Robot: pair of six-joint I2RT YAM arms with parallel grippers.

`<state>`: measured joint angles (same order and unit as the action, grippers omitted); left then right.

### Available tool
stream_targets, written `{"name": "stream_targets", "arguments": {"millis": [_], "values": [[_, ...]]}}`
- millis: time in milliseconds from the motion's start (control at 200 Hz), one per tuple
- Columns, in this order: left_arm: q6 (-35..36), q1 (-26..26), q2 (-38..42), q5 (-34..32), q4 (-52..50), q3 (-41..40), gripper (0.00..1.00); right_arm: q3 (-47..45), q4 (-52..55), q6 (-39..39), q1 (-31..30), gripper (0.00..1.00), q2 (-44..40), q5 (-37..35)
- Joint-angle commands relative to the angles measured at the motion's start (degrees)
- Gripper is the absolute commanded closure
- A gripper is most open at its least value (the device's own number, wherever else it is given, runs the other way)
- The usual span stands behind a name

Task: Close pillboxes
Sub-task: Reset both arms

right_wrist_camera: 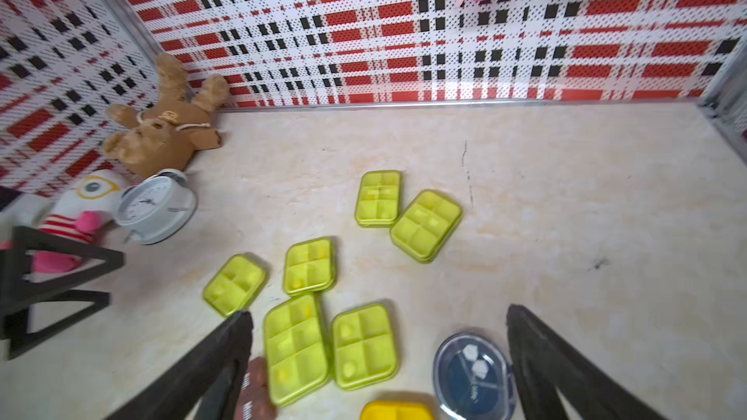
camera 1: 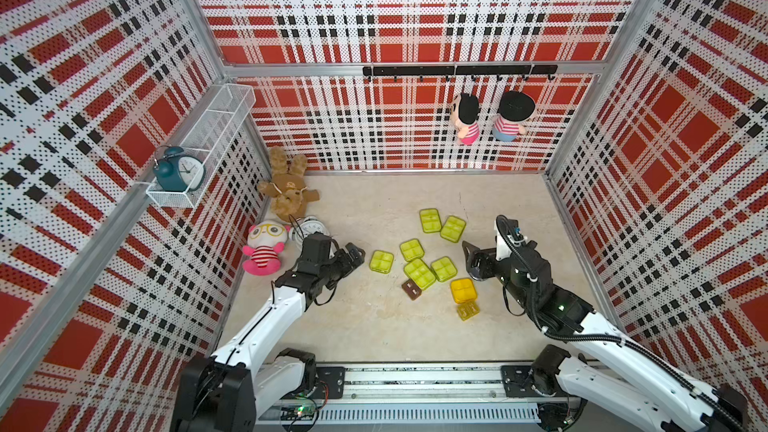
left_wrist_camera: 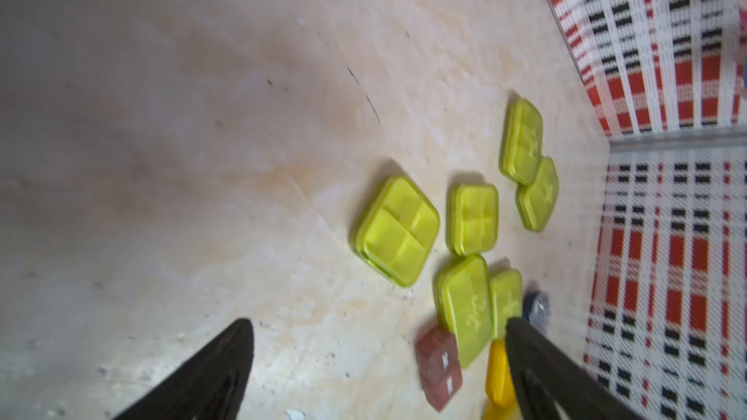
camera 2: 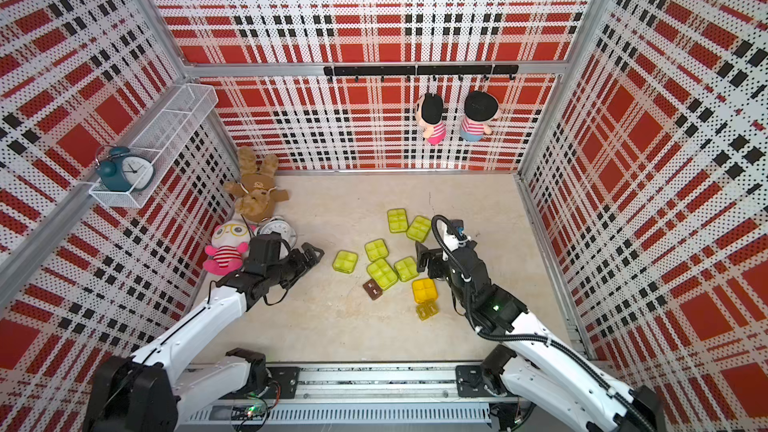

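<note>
Several lime-lidded square pillboxes [camera 1: 419,273] lie flat in a loose cluster mid-table in both top views, two more [camera 1: 429,220] a little farther back. Toward the front of the cluster sit an orange one [camera 1: 463,290], a small amber one [camera 1: 468,310] and a small brown one [camera 1: 412,289]. A round navy pillbox [right_wrist_camera: 473,373] shows in the right wrist view, close to one finger. My right gripper [camera 1: 476,259] hovers open just right of the cluster, above the navy box. My left gripper [camera 1: 357,253] stands open left of the nearest lime box [camera 1: 381,261], holding nothing.
Plush toys [camera 1: 264,249] and a grey alarm clock [camera 1: 307,228] crowd the left wall behind my left arm, with a brown bear [camera 1: 286,191] in the back-left corner. Two dolls [camera 1: 467,118] hang on the back wall. A wire shelf [camera 1: 199,147] holds a teal clock.
</note>
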<state>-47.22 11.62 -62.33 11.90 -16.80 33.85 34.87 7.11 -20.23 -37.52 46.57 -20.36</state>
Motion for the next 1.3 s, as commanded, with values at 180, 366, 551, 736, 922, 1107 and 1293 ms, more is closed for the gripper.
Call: {"name": "stream_targets", "arguments": {"millis": [180, 366, 551, 736, 922, 1107, 1293], "values": [[8.4, -2.0, -6.3, -13.2, 6.4, 7.9, 0.02, 1.9, -14.0, 9.3, 18.1, 0.0, 13.7, 9.9], [15.2, -1.4, -9.5, -18.8, 8.4, 11.3, 0.02, -0.2, -22.2, 10.3, 26.1, 0.0, 21.1, 12.3], [19.0, -1.1, -5.7, -27.0, 17.2, 6.2, 0.02, -2.5, -32.0, 18.8, 28.9, 0.0, 30.1, 12.6], [27.0, -2.8, 4.3, -35.7, 38.5, -6.7, 0.02, -3.8, -40.6, 18.7, 32.6, 0.0, 35.9, 16.8], [31.3, -9.9, 3.1, -35.9, 42.0, -8.6, 0.02, -3.3, -44.8, 20.3, 34.8, 0.0, 40.9, 21.8], [34.2, -11.5, -1.4, -37.4, 50.9, -12.0, 0.02, -4.4, -48.5, 19.8, 35.6, 0.0, 43.9, 22.3], [35.5, -11.4, -9.8, -36.3, 60.6, -12.8, 0.02, -4.5, -48.7, 18.1, 37.2, 0.0, 43.8, 24.3]]}}
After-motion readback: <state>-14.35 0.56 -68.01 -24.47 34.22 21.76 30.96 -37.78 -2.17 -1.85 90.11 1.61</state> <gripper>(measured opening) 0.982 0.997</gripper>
